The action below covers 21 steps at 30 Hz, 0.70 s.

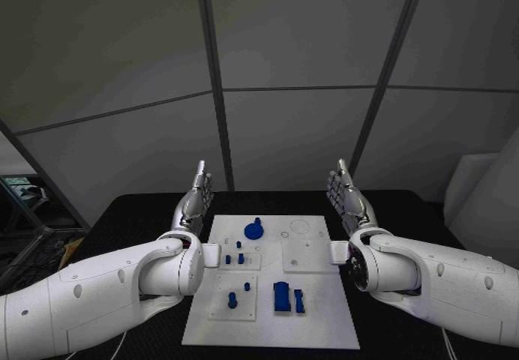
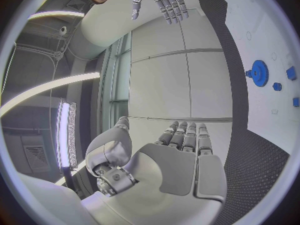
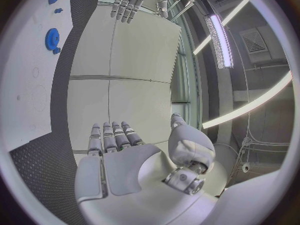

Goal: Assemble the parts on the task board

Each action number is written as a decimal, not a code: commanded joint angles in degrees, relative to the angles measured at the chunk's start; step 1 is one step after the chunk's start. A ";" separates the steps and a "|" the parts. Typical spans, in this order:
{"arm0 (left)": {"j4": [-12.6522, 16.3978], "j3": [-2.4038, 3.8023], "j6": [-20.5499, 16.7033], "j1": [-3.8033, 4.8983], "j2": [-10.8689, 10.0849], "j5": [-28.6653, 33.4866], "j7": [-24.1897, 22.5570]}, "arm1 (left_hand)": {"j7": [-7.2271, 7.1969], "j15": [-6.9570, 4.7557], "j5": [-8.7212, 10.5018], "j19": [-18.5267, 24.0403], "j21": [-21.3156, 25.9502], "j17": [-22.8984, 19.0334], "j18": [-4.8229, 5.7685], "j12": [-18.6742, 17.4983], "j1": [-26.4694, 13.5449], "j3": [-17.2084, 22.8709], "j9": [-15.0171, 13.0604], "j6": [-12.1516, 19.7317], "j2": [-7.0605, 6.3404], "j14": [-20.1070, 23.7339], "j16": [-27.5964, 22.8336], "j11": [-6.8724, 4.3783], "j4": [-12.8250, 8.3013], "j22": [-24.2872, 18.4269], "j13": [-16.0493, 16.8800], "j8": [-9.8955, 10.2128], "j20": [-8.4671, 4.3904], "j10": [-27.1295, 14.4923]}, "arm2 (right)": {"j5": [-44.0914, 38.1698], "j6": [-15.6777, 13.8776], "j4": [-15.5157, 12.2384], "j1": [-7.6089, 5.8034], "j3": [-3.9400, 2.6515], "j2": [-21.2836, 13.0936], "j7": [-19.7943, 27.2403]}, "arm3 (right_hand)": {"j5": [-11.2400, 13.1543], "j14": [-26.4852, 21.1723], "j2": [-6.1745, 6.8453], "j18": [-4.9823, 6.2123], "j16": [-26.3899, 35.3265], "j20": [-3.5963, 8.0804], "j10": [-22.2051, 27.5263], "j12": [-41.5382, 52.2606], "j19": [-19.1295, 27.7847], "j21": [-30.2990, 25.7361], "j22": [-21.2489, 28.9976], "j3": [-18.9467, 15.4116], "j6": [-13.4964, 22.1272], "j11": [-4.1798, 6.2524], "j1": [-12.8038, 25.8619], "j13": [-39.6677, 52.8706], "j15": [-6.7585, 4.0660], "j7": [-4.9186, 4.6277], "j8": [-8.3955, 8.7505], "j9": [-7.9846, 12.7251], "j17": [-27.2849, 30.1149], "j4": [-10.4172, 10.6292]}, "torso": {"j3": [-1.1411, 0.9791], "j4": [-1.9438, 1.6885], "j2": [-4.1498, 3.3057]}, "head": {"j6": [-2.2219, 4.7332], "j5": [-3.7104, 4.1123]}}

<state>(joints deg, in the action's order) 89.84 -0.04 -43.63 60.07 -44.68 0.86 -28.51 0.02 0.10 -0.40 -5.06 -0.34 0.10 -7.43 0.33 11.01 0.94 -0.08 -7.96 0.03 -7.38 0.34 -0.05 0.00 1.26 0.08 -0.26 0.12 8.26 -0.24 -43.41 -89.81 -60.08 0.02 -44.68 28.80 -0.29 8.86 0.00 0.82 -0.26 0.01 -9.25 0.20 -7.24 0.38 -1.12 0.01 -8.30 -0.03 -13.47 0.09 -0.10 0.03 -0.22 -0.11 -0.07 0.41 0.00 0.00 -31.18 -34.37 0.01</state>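
Nearest the robot, the task board (image 1: 325,330) lay flat mid-table with its blue parts spread over it: a tall block (image 1: 281,295) and a slimmer piece (image 1: 298,301) up front, a small peg (image 1: 232,300) to their left, and a gear (image 1: 254,229) at the far end. Both hands flanked the board, the left hand (image 1: 196,196) and right hand (image 1: 346,195), fingers straight and holding nothing. My guess is they were parked clear so the camera could see the parts.
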 commanded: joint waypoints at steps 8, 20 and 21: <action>0.11 0.04 -0.49 0.10 -0.01 -0.86 -1.28 | -0.02 -0.10 0.40 5.06 0.34 -0.10 2.20 -0.33 -11.01 -0.94 0.08 7.96 -0.03 7.38 -0.34 0.05 0.00 -1.26 -0.08 0.26 -0.12 -8.26 | 0.24 -0.71 -0.14 -0.09 -0.02 -0.01 1.00 | 0.29 -4.17 0.00 -0.82 0.26 -0.01 4.45 -0.20 7.24 -0.38 1.12 -0.01 3.91 0.03 6.54 -0.09 0.10 -0.03 0.22 0.11 0.07 -0.41 | 0.00 0.00 0.00 | -0.01 -0.01; 0.11 0.04 -0.49 0.10 -0.01 -0.86 -1.28 | -0.02 -0.10 0.40 5.06 0.34 -0.10 2.21 -0.33 -11.01 -0.94 0.08 7.96 -0.03 7.38 -0.34 0.05 0.00 -1.26 -0.08 0.26 -0.12 -8.26 | 0.24 -0.71 -0.14 -0.09 -0.02 -0.01 1.00 | 0.29 -8.86 0.00 -0.82 0.26 -0.01 9.25 -0.20 7.24 -0.38 1.12 -0.01 8.30 0.03 13.47 -0.09 0.10 -0.03 0.22 0.11 0.07 -0.41 | 0.00 0.00 0.00 | -0.01 -0.01; 0.11 0.04 -0.49 0.10 -0.01 -0.86 -1.28 | -0.02 -0.10 0.40 5.06 0.34 -0.10 2.20 -0.33 -11.01 -0.94 0.08 7.96 -0.03 7.38 -0.34 0.05 0.00 -1.26 -0.08 0.26 -0.12 -8.26 | 0.24 -0.71 -0.14 -0.09 -0.02 -0.01 1.00 | 0.29 -8.86 0.00 -0.82 0.26 -0.01 9.25 -0.20 7.24 -0.38 1.12 -0.01 8.30 0.03 13.47 -0.09 0.10 -0.03 0.22 0.11 0.07 -0.41 | 0.00 0.00 0.00 | -0.01 -0.01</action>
<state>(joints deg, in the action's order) 89.86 -0.04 -43.94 60.06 -44.69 0.80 -28.57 0.01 -0.01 -0.19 -0.29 -0.34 0.06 -7.46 0.34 0.38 0.16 -0.09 -0.20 -0.05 -0.31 0.34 0.03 -0.01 0.05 0.10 -0.27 0.01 0.23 0.12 -43.81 -89.83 -60.07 0.03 -44.68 29.02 -0.29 0.20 -0.01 0.84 -0.27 0.01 -0.29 0.20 -0.31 0.38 -0.05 0.01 -0.28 0.00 -0.31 0.05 -0.01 0.02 -0.23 -0.06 -0.08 0.42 0.00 -0.01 -31.18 -34.37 0.01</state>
